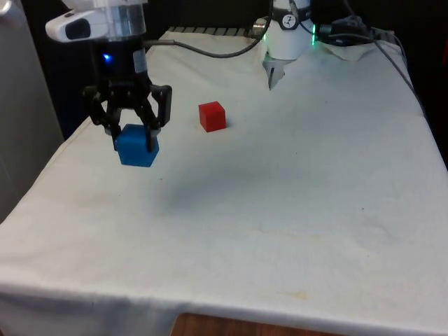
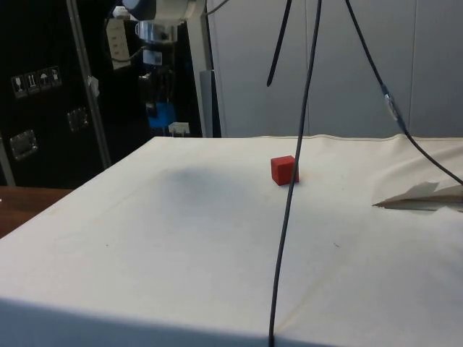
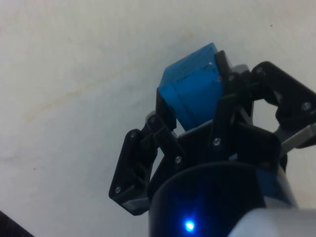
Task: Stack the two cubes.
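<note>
Aloft, fingers (image 1: 134, 134) clamp blue cube (image 1: 137, 147); red cube (image 1: 212, 116) on cloth (image 1: 294, 182).

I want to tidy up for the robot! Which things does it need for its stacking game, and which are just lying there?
Needed for the game:
- blue cube, held up off the cloth in the gripper
- red cube, sitting on the white cloth

Just lying about:
- black cables at the table's far end
- white cloth covering the table
</note>
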Available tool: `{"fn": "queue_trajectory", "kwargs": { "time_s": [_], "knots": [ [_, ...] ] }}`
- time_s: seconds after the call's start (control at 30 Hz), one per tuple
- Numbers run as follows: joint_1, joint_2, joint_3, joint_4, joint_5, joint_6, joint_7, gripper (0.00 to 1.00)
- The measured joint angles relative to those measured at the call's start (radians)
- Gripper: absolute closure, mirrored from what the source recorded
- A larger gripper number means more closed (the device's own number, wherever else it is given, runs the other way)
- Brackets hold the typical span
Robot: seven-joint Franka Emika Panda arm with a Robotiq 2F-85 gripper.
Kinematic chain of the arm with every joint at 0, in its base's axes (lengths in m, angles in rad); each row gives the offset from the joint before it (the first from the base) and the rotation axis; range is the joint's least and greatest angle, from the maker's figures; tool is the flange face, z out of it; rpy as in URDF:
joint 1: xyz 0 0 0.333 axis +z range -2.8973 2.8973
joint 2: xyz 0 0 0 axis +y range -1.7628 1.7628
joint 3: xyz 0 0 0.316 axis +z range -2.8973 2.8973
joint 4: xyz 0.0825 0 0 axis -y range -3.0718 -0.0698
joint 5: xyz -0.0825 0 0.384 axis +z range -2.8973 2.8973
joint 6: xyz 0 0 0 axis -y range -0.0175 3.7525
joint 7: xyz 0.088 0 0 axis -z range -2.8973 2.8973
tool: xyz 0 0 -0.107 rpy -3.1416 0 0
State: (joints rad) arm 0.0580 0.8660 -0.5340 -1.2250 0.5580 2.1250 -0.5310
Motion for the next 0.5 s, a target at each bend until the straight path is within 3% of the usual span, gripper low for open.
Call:
{"fn": "queue_trajectory", "kwargs": {
  "time_s": [0.5],
  "knots": [
    [0.036,-0.071,0.005,-0.070,-0.001,0.031,-0.002,0.99]
  ]
}}
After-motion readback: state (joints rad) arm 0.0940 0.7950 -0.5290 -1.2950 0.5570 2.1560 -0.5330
